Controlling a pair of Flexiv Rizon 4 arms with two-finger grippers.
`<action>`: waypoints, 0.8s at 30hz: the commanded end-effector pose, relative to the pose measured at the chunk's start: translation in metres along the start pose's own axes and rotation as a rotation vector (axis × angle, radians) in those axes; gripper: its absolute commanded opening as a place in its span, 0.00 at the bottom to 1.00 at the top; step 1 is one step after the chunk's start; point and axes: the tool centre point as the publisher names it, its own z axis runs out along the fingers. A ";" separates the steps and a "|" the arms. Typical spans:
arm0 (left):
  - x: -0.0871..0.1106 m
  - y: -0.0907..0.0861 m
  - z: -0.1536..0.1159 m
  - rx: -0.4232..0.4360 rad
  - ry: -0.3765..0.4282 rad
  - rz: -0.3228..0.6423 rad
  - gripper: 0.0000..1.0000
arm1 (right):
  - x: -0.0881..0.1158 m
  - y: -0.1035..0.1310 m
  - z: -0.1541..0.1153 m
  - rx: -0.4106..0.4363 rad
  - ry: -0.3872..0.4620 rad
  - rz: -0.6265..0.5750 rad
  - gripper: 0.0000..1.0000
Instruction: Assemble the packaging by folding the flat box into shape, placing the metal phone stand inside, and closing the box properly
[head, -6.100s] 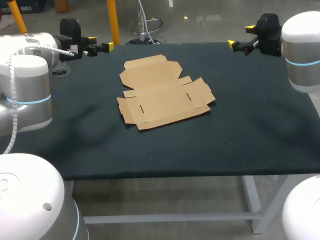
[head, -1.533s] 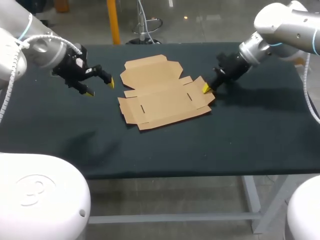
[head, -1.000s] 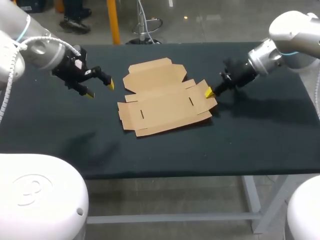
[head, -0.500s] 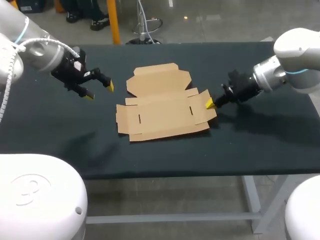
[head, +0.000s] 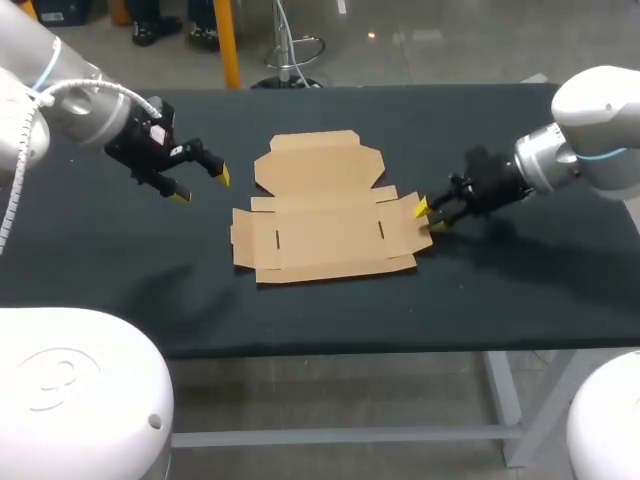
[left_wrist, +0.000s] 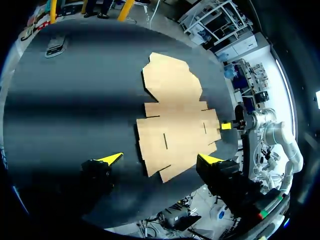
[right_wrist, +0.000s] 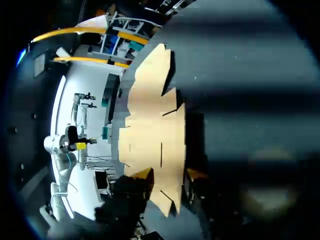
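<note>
Flat box (head: 325, 215) lies unfolded near the middle of the dark table (head: 500, 290), all flaps flat. The lid panel is on the far side and the slotted panel is nearer the robot.

Left hand (head: 202, 186) hangs above the table to the left of the box, apart from it, touching nothing. It is released, with its yellow tips spread wide. In the left wrist view the hand (left_wrist: 160, 158) looks down on the box (left_wrist: 177, 115). One tip is over bare table beside the box, the other over the box's near corner. The other arm's yellow tip (left_wrist: 226, 125) shows at the far side flap.

Right hand (head: 430, 216) is low at the box's right side flap. One tip is over the cardboard, the other at the flap's outer edge by the table. It is released, fingers apart. In the right wrist view the hand (right_wrist: 169, 175) has the flap's corner lying between its two fingers, and the rest of the box (right_wrist: 150, 130) stretches out ahead. Cannot tell if either finger touches the cardboard.
</note>
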 end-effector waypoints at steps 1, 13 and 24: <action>0.001 -0.003 0.003 -0.009 -0.006 -0.002 1.00 | -0.005 0.018 -0.005 0.129 0.009 -0.005 0.41; 0.000 -0.007 0.007 -0.017 -0.015 -0.019 1.00 | -0.025 0.046 0.012 0.285 -0.032 -0.007 0.41; -0.001 -0.010 0.011 -0.022 -0.017 -0.036 1.00 | -0.018 0.059 0.023 0.310 -0.013 -0.020 0.29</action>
